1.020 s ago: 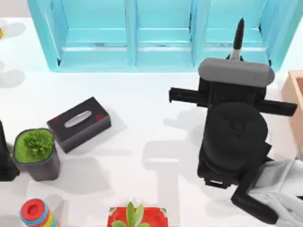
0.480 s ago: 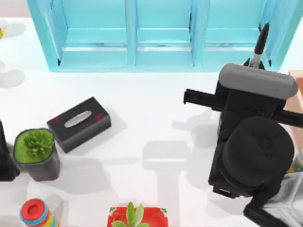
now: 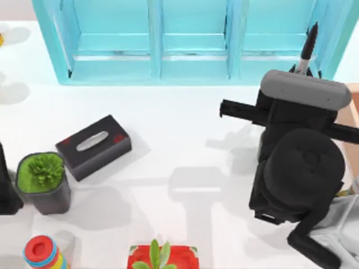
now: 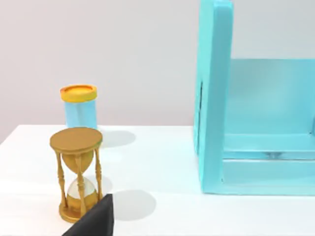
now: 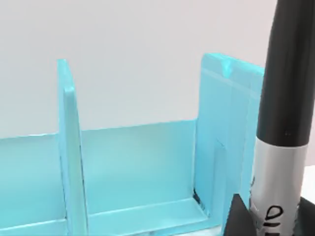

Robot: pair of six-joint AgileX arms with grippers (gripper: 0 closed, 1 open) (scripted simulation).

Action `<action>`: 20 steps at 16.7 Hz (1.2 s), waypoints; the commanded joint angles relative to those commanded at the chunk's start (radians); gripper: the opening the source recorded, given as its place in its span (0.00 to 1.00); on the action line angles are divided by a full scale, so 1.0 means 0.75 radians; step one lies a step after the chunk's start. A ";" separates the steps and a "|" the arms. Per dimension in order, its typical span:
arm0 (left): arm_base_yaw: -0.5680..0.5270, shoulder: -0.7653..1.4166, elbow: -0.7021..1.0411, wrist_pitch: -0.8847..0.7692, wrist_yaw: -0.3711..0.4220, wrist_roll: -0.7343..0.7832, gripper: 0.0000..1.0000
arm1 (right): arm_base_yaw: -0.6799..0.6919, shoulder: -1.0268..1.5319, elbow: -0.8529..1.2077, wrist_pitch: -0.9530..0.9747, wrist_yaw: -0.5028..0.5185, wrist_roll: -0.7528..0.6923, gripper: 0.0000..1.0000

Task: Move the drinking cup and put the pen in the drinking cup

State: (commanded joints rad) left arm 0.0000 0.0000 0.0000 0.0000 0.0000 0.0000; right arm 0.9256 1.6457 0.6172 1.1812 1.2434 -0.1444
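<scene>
The pen (image 3: 307, 49) is a slim black marker with a white band. It stands nearly upright at the back right of the table, in front of the turquoise shelf unit (image 3: 157, 39). My right gripper (image 3: 300, 70) is shut on the pen's lower part, under the grey wrist block. In the right wrist view the pen (image 5: 283, 123) rises close by with a dark finger (image 5: 240, 219) beside it. The drinking cup is hidden. My left arm (image 3: 5, 188) is parked at the table's left edge, and a dark part of it (image 4: 93, 223) is in the left wrist view.
A black tissue box (image 3: 94, 147) and a dark pot with a green plant (image 3: 44, 182) stand at the left. A striped toy (image 3: 42, 252) and a red planter (image 3: 162, 256) are at the front. A wooden tray edge (image 3: 349, 112) is at the right. An hourglass (image 4: 76, 172) and a blue jar (image 4: 78, 105) are at the far left.
My right arm carried the pen to the right along the shelf front, then edged slightly toward the back. The left arm has not moved.
</scene>
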 joint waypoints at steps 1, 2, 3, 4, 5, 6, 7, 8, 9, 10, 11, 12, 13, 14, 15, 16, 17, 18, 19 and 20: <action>0.000 0.000 0.000 0.000 0.000 0.000 1.00 | -0.013 0.010 0.002 0.001 -0.012 0.005 0.00; 0.000 0.000 0.000 0.000 0.000 0.000 1.00 | -0.025 0.019 0.004 0.003 -0.025 0.010 0.00; 0.000 0.000 0.000 0.000 0.000 0.000 1.00 | -0.037 0.027 0.008 0.006 -0.038 0.015 0.00; 0.000 0.000 0.000 0.000 0.000 0.000 1.00 | -0.049 0.036 0.011 0.008 -0.051 0.021 0.00; 0.000 0.000 0.000 0.000 0.000 0.000 1.00 | -0.061 0.045 0.014 0.010 -0.063 0.027 0.00; 0.000 0.000 0.000 0.000 0.000 0.000 1.00 | -0.074 0.055 0.016 0.012 -0.076 0.032 0.00; 0.000 0.000 0.000 0.000 0.000 0.000 1.00 | -0.089 0.066 0.018 0.014 -0.091 0.038 0.00; 0.000 0.000 0.000 0.000 0.000 0.000 1.00 | -0.096 0.073 0.020 0.015 -0.099 0.041 0.00; 0.000 0.000 0.000 0.000 0.000 0.000 1.00 | -0.096 0.073 0.020 0.015 -0.099 0.041 0.00; 0.000 0.000 0.000 0.000 0.000 0.000 1.00 | -0.096 0.073 0.020 0.015 -0.099 0.041 0.00; 0.000 0.000 0.000 0.000 0.000 0.000 1.00 | -0.096 0.073 0.020 0.015 -0.099 0.041 0.00; 0.000 0.000 0.000 0.000 0.000 0.000 1.00 | -0.096 0.073 0.020 0.015 -0.099 0.041 0.08; 0.000 0.000 0.000 0.000 0.000 0.000 1.00 | -0.096 0.073 0.020 0.015 -0.099 0.041 0.15; 0.000 0.000 0.000 0.000 0.000 0.000 1.00 | -0.096 0.073 0.020 0.015 -0.099 0.041 0.23; 0.000 0.000 0.000 0.000 0.000 0.000 1.00 | -0.096 0.073 0.020 0.015 -0.099 0.041 0.30; 0.000 0.000 0.000 0.000 0.000 0.000 1.00 | -0.096 0.073 0.020 0.015 -0.099 0.041 0.38; 0.000 0.000 0.000 0.000 0.000 0.000 1.00 | -0.096 0.073 0.020 0.015 -0.099 0.041 0.45; 0.000 0.000 0.000 0.000 0.000 0.000 1.00 | -0.096 0.073 0.020 0.015 -0.099 0.041 0.53; 0.000 0.000 0.000 0.000 0.000 0.000 1.00 | -0.096 0.073 0.020 0.015 -0.099 0.041 0.60; 0.000 0.000 0.000 0.000 0.000 0.000 1.00 | -0.096 0.073 0.020 0.015 -0.099 0.041 0.68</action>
State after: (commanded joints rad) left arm 0.0000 0.0000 0.0000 0.0000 0.0000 0.0000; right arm 0.8535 1.7004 0.6321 1.1921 1.1695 -0.1139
